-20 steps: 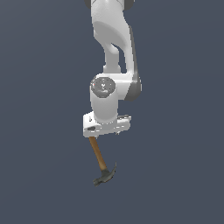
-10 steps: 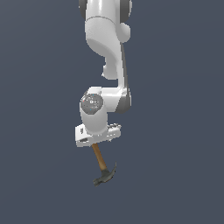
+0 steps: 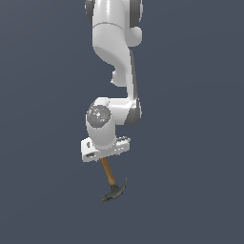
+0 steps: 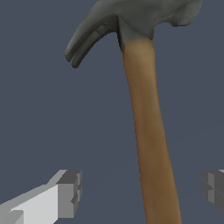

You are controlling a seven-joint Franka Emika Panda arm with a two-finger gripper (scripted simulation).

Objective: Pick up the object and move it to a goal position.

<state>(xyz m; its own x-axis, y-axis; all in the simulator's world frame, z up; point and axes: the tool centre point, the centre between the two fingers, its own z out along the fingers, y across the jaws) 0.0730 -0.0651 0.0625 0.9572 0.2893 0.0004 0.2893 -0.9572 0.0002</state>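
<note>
The white arm is reaching down from the top of the exterior view, and the gripper is standing open, its two fingers well apart on either side of the wooden handle without touching it. The hammer is lying just below the gripper in the exterior view, its handle slanting down toward that view's right and ending in the dark grey head with its curved claw. The surface under it is showing as plain dark grey.
</note>
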